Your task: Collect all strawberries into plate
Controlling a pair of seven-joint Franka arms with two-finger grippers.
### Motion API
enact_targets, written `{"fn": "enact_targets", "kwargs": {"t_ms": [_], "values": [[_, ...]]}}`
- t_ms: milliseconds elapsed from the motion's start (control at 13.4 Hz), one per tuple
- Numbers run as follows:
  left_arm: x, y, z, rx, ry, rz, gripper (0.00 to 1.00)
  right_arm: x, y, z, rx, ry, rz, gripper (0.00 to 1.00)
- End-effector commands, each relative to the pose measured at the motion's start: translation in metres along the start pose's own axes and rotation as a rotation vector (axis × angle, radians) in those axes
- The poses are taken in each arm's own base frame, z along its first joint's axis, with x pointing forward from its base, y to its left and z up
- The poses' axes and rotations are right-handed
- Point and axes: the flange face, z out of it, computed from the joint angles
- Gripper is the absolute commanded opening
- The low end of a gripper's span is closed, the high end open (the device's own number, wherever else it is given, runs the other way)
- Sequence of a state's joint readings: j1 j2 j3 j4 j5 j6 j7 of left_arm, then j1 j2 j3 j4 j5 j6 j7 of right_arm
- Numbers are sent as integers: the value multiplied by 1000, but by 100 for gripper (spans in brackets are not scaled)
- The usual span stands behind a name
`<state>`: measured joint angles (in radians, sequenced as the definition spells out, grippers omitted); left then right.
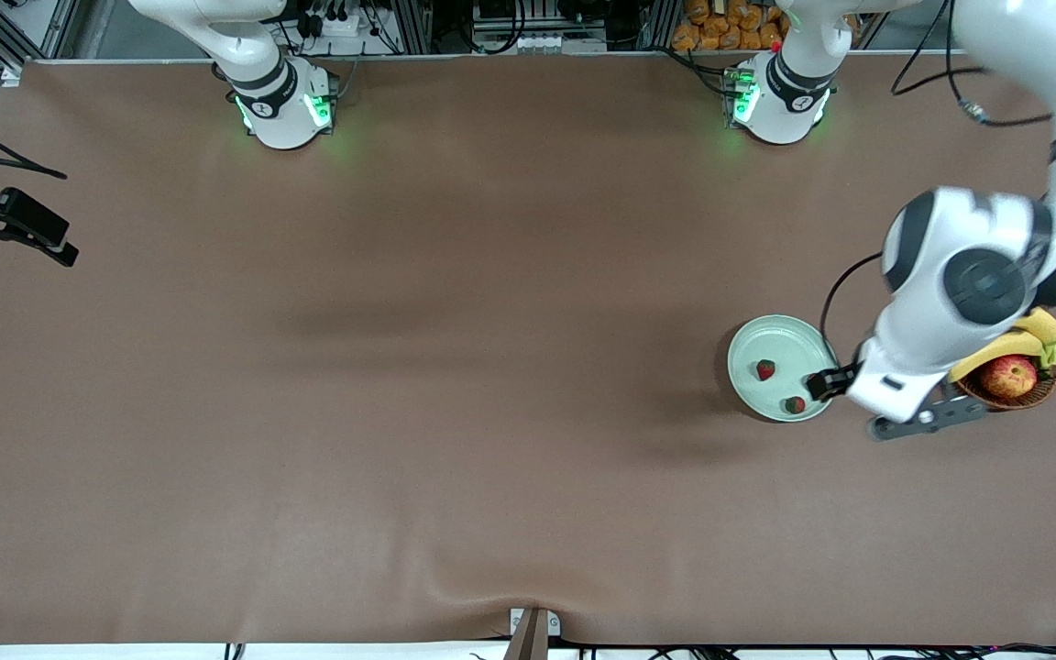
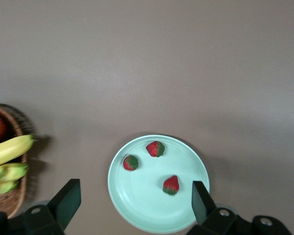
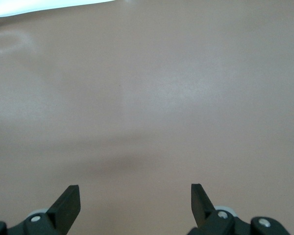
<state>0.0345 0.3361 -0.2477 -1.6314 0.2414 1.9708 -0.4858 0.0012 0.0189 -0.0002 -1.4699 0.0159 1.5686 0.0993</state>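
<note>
Fig.: berry collection, late stage. Nearest the front camera, the table is bare brown mat. Next, toward the left arm's end, the plate, pale mint w/ raised rim, holds all three strawberries lying apart from one another; none shows elsewhere, so the task looks complete. Left gripper hangs over the plate, fingers spread wide, nothing btwn them. Just beside the plate, the wicker basket w/ apple and bananas. Farther up, right gripper is parked over bare mat at the right arm's end, also spread wide and empty; that arm waits. Handling (judgement): berries light, soft, easily bruised, apt to roll on the glossy plate; best pinched gently across the red body, not the leafy cap.
</note>
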Motion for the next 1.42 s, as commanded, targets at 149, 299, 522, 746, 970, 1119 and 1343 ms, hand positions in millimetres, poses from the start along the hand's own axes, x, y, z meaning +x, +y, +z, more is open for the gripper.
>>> {"fn": "enact_targets", "kwargs": {"t_ms": [149,299,522,746,970,1119,1343], "values": [[0,-22,-99,-79,4,5,100,2,2,-4,-22,-3,-8,100],[-8,-33,-129,-112,-7,26,100,1,3,-3,-23,-10,-5,100],[-14,-68,-157,-157,3,115,100,-1,5,-1,-26,-33,2,100],[-44,-84,-184,-165,-42,171,100,-1,4,0,-26,-35,-1,100],[-80,-95,-187,-129,-122,197,100,-1,5,-1,-25,-32,0,100],[-94,-94,-191,-124,-119,203,100,-1,5,-1,-25,-32,0,100],[-107,-95,-192,-119,-112,205,100,-1,6,-1,-26,-31,3,100]]}}
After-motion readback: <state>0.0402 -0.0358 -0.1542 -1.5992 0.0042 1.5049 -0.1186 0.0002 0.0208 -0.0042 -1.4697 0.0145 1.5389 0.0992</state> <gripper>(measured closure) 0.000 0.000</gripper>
